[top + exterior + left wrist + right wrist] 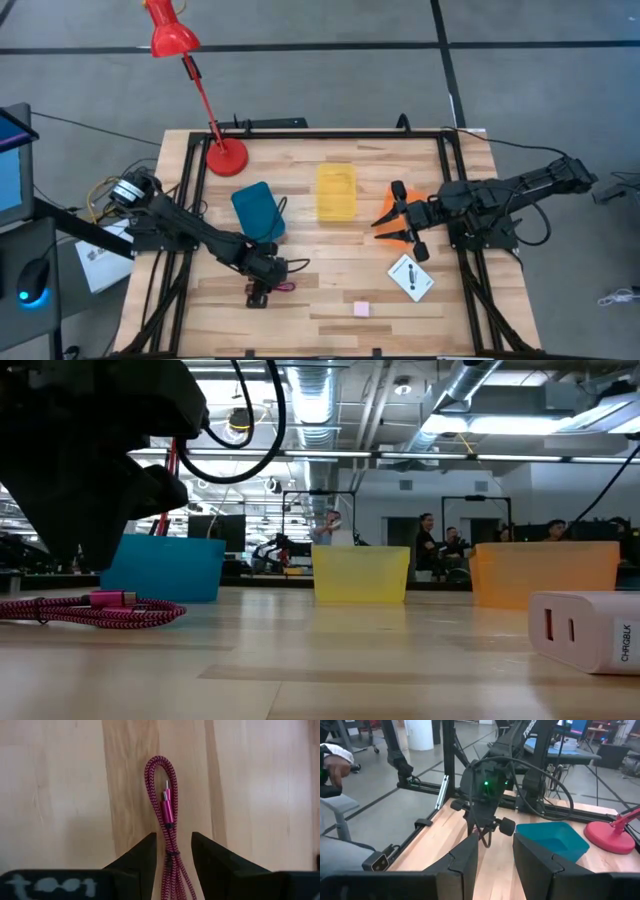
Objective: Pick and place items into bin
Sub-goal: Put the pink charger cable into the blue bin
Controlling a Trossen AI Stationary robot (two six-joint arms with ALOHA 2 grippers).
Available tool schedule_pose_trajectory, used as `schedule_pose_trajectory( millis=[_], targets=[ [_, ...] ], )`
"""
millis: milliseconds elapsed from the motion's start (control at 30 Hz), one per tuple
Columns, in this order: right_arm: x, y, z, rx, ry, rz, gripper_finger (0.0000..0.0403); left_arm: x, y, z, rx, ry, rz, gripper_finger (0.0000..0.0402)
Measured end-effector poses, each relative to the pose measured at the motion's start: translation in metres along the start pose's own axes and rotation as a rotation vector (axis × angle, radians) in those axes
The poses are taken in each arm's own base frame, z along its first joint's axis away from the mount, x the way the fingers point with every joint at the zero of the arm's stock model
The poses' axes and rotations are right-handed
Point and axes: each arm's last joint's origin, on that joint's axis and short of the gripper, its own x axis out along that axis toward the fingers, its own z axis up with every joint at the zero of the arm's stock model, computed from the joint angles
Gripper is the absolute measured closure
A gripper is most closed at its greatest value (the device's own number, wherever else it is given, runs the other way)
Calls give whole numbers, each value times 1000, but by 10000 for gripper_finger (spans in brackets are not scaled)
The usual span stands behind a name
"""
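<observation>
The dark red looped cord (169, 795) lies flat on the wooden table, at the near left in the high view (287, 289) and at the left in the low view (90, 609). My left gripper (174, 852) is open and low over the cord, one finger on each side of its strands. I see no finger touching it. The pale pink cube (362, 309) sits near the table's front edge. The white rectangular card with a black mark (410, 277) lies at the near right. My right gripper (495, 852) is open and empty, by the orange bin (385, 216).
A teal bin (258, 210), a yellow bin (336, 190) and the orange bin (545, 573) stand across the table's middle. A red desk lamp's base (226, 157) sits at the far left. Black frame rails (190, 190) run along the table's sides.
</observation>
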Motion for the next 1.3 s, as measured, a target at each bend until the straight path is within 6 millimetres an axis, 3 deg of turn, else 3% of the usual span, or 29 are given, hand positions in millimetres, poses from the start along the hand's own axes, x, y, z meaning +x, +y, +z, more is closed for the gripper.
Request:
schedule_pose_trajectory(
  millis=[267, 567, 1300],
  targets=[
    [0, 0, 0, 0, 2, 0, 284, 2, -1, 1, -61, -7, -5, 291],
    [0, 0, -1, 0, 10, 1, 284, 23, -7, -4, -28, 28, 5, 292],
    [0, 0, -2, 0, 16, 1, 284, 21, -2, -7, 22, 31, 118, 292]
  ],
)
